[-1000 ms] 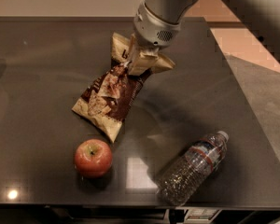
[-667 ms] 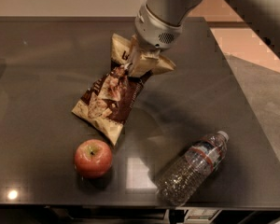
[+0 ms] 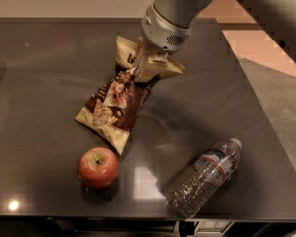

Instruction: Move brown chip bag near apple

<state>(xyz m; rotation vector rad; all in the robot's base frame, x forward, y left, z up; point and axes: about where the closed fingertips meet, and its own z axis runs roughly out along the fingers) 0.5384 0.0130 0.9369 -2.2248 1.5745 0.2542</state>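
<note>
Dark glossy table (image 3: 39,83), perhaps grey floor (image 3: 286,112)

The gripper (image 3: 144,67), toward the table's (image 3: 44,78) 12 o'clock, partly hides the brown chip bag's (image 3: 116,107) upper end; the top edge crops the arm (image 3: 180,4).

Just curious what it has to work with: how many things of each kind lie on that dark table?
Crinkly brown chip bag: 1, top end at the opening gripper
Round red apple: 1
Clear plastic water bottle: 1, lying on its side
Total: 3 on the dark table
</note>
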